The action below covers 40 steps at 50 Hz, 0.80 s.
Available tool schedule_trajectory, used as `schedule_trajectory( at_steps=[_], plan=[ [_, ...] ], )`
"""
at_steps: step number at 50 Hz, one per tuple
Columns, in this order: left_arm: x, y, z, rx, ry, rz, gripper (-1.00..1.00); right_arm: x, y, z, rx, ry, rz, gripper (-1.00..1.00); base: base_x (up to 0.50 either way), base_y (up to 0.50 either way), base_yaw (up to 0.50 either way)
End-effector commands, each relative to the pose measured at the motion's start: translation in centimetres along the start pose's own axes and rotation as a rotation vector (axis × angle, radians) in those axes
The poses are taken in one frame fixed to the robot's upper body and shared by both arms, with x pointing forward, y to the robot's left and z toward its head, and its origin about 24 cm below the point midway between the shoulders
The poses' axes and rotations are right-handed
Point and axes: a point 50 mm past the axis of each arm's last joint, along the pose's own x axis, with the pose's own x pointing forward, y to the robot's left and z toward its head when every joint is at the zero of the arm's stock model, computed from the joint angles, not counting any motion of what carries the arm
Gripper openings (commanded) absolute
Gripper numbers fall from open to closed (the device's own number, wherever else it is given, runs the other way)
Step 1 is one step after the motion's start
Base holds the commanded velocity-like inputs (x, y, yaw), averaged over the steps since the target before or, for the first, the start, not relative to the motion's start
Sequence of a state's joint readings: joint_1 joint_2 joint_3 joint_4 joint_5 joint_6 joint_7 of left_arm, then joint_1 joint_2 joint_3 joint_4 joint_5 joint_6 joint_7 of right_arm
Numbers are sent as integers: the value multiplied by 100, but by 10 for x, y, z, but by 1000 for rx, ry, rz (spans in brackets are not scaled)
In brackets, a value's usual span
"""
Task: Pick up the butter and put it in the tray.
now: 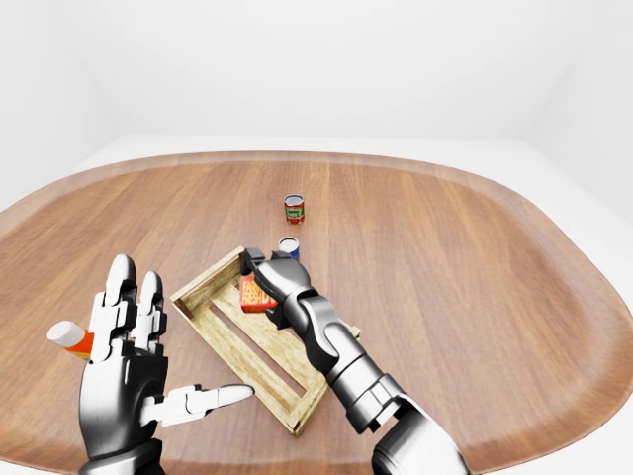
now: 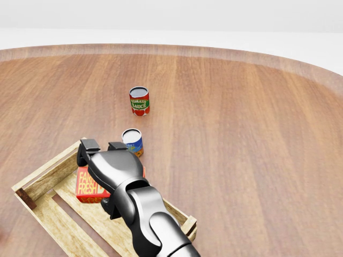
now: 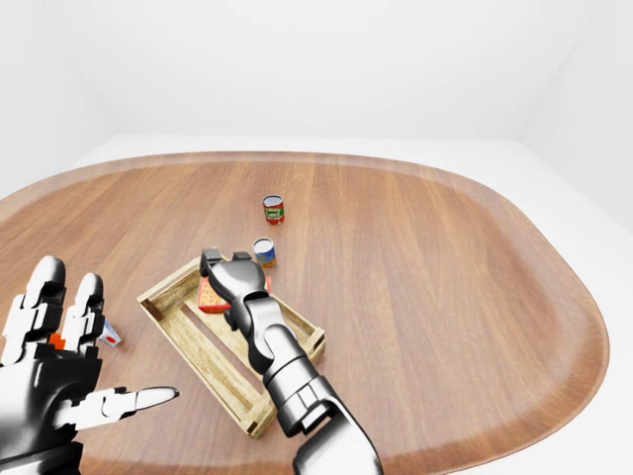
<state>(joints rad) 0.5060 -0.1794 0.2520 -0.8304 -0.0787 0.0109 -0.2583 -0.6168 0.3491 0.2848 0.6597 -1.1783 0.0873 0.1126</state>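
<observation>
Right hand (image 2: 102, 160) grips the butter (image 2: 90, 184), a light, rigid box held by opposite faces, over the tray (image 2: 37, 184) at lower left.

even, bright, diffuse light is seen throughout, with no single source to be picked out. only faint shadows are cast on the wooden table (image 2: 257, 134). soft highlights are carried by the right hand (image 2: 110, 166). everything is rendered sharp; wide-angle curving is noted in neither eye view.
</observation>
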Motion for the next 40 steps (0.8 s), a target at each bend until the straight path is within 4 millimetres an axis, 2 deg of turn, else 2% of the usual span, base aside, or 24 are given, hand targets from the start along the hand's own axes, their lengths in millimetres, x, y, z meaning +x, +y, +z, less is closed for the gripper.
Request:
schedule_trajectory(
  at_steps=[1, 15, 29, 40],
  plan=[
    [1, 1, 0, -4, 2, -2, 100, 6, -2, -2, 27, 9, -29, -100, 0, 0, 0],
    [0, 2, 1, -12, 1, 8, 100, 3, 15, -8, 68, 34, -3, -100, 0, 0, 0],
    [1, 1, -1, -10, 5, 3, 100, 6, 39, -27, 118, 136, 56, -100, 0, 0, 0],
    [1, 0, -2, -6, 7, 0, 100, 5, 49, -37, 126, 194, 79, -100, 0, 0, 0]
  ],
)
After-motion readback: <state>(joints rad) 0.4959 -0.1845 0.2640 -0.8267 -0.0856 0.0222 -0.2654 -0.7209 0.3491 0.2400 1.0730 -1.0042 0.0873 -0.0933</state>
